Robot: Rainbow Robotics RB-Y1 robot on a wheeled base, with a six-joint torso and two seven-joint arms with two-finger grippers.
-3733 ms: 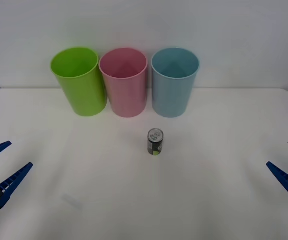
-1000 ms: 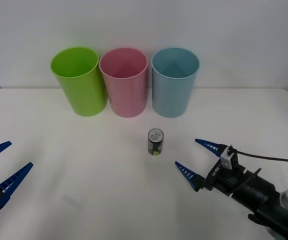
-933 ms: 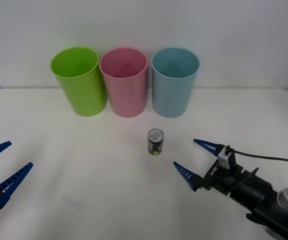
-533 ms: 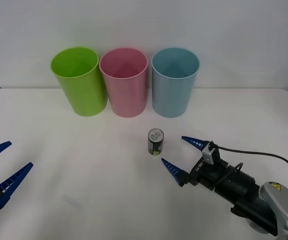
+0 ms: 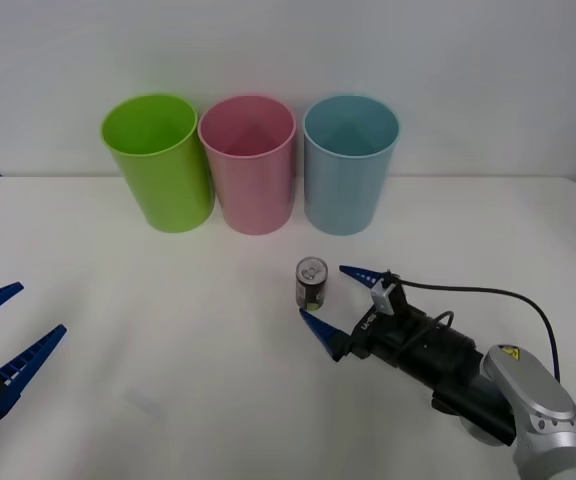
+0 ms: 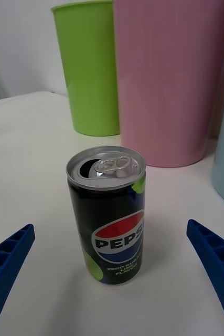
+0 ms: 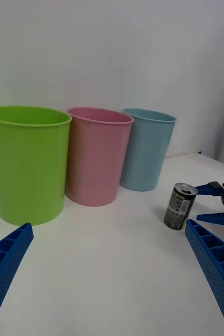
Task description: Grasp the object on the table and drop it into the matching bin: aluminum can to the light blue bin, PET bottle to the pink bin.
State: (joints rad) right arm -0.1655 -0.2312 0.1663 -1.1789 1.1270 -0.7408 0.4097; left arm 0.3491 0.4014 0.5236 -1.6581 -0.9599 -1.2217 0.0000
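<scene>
We see the can (image 5: 311, 284) upright mid-worktop (image 5: 168, 300), in front of the pink bin (image 5: 248, 165) and blue bin (image 5: 349, 165), touching neither. The green bin (image 5: 158, 160) is beside the pink one; all three line the far edge. Our right gripper (image 5: 332, 298) has its jaws apart, one finger on either side of the can, no contact. Our left gripper (image 5: 8, 335) is parked at the near left corner, jaws apart.
</scene>
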